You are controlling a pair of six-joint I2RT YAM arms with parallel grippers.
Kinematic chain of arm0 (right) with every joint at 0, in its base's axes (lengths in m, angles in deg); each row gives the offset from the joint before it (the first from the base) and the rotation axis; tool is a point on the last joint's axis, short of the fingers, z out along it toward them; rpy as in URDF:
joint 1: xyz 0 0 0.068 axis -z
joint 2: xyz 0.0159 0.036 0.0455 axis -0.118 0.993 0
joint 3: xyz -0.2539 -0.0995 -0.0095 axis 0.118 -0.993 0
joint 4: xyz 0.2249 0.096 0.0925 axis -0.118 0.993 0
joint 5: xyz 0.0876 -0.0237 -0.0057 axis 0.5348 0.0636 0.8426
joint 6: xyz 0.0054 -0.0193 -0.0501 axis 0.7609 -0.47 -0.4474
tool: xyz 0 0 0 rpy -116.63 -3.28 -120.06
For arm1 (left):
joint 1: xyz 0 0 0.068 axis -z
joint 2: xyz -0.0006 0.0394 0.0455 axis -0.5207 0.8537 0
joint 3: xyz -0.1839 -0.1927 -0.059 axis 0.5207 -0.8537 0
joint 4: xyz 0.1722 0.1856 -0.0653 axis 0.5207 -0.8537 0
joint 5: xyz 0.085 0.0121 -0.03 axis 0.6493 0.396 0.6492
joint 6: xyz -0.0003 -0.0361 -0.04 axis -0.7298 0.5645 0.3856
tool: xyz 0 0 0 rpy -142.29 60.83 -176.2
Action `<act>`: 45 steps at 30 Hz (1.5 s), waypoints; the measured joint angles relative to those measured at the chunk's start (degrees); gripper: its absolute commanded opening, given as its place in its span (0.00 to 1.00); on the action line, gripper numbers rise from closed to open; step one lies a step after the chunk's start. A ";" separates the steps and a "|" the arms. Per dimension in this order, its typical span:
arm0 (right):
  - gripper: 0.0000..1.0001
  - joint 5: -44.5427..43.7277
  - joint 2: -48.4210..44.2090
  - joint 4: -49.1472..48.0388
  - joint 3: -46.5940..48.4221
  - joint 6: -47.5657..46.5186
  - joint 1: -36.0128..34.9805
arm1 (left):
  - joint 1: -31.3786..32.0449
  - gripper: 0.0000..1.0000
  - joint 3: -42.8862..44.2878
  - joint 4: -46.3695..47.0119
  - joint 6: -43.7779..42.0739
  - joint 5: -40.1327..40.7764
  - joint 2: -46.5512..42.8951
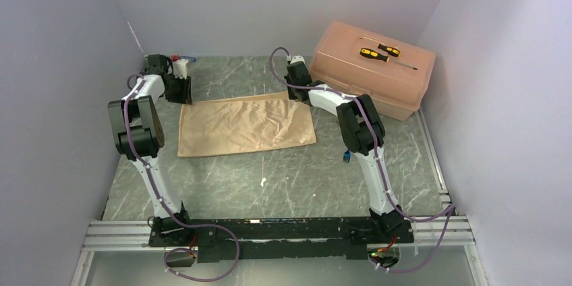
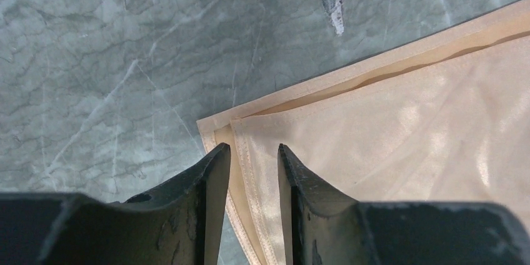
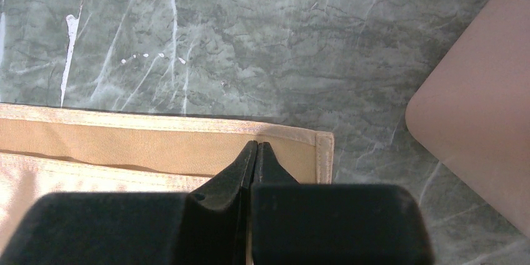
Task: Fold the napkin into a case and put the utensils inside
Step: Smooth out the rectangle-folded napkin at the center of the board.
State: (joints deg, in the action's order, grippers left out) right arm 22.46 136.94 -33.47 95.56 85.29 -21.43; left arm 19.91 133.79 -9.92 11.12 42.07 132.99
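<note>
The peach-orange napkin (image 1: 246,126) lies flat on the table, folded over on itself so that it forms a wide rectangle of two layers. My left gripper (image 1: 182,99) is at its far-left corner. Seen from the left wrist, that gripper (image 2: 253,149) is open, its fingers straddling the stitched edge of the napkin (image 2: 406,127). My right gripper (image 1: 297,96) is at the far-right corner. In the right wrist view it (image 3: 257,145) is shut, its tips on the bottom layer of the napkin (image 3: 125,146). Of the utensils, only a small blue part (image 1: 346,157) shows beside the right arm.
A hard pink plastic box (image 1: 371,77) stands at the back right, close to my right gripper, and its rounded corner (image 3: 487,121) shows in the right wrist view. Two yellow-and-black screwdrivers (image 1: 374,55) lie on its lid. A red and blue object (image 1: 181,65) sits behind the left gripper. Walls enclose three sides.
</note>
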 measured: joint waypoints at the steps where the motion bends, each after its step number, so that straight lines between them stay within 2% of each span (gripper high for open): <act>1: 0.00 0.00 0.00 0.00 0.02 0.00 0.00 | 0.15 0.35 -0.46 0.33 -0.02 0.50 0.02; 9: 0.00 0.04 -0.07 -0.09 -0.09 0.26 0.00 | 0.92 0.33 -2.78 1.88 0.00 4.35 0.70; 14: 0.00 0.52 -0.24 -0.28 -0.42 0.57 0.00 | 1.51 0.12 -2.78 2.49 0.07 6.08 1.18; 17: 0.00 1.01 -0.52 -0.31 -0.74 0.63 0.00 | 1.84 0.03 -2.78 3.21 0.20 6.84 1.29; 42: 0.00 1.53 -1.88 0.81 -1.55 2.10 -0.04 | 1.90 0.03 -4.79 4.70 1.55 8.90 -0.61; 45: 0.01 1.51 -1.88 0.63 -1.22 2.10 -0.07 | 1.86 0.25 -4.79 4.61 1.51 8.04 -0.61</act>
State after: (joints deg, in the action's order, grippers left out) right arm 23.97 135.06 -32.84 94.34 87.39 -21.49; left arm 21.77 129.00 -5.31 12.63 50.11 132.37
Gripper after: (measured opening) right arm 0.009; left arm 0.061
